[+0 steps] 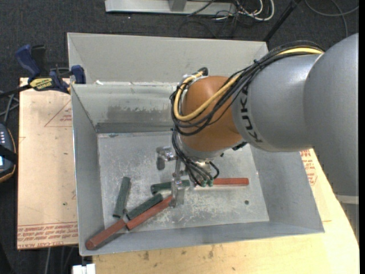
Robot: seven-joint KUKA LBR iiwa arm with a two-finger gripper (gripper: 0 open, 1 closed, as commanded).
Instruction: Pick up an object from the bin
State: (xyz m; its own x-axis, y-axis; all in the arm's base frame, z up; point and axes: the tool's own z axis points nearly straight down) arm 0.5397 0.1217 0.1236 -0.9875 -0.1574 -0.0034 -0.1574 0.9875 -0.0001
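Claw [177, 194] is noted low over the floor of the bin [125, 158], at or just above the near end of a long red-brown stick [128, 224]. The stick runs away leftward and forward of the claw, toward a front corner. Released or clenched: it cannot be told. Nothing is seen gripped.

- A dark green bar [145, 205] lies along that stick, touching it, just left of the claw.
- A short green piece [161, 186] lies just beside the claw.
- Another green bar [121, 197] lies farther left, apart.
- A red stick [229, 182] lies to the claw's right.

Judged: the stick's end is best straddled across its narrow width, so the green bar is not caught as well.

Bare floor is seen behind and right of the claw, so a straight lift looks unobstructed. The stick's far end lies close to the front wall [228, 233] and may scrape it when raised.
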